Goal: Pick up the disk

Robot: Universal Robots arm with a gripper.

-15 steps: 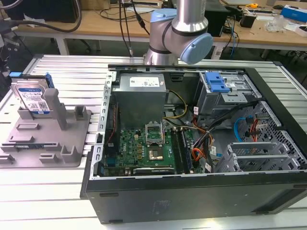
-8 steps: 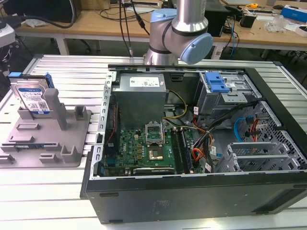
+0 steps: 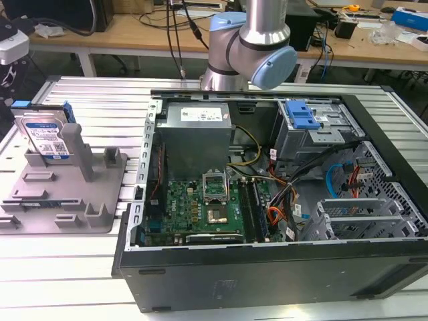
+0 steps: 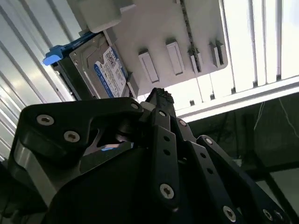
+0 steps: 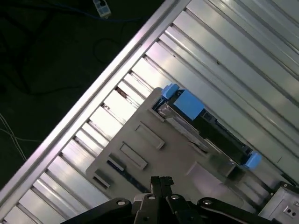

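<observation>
Now, at the exterior view's left, the disk [image 3: 43, 137] stands on edge in a grey fixture [image 3: 67, 194], beside the open case [image 3: 267, 267]. In the first wrist view your gripper [image 5: 161, 179], fingers pressed together and empty, hovers over the fixture; the disk lies beyond its tips, long edge slanting across them.

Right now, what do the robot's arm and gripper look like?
The arm is a silver tube with pale blue rounded joint caps. The gripper is matt black, built of angular linked bars dotted with silver screw heads, with a small blue glow on its body.
</observation>
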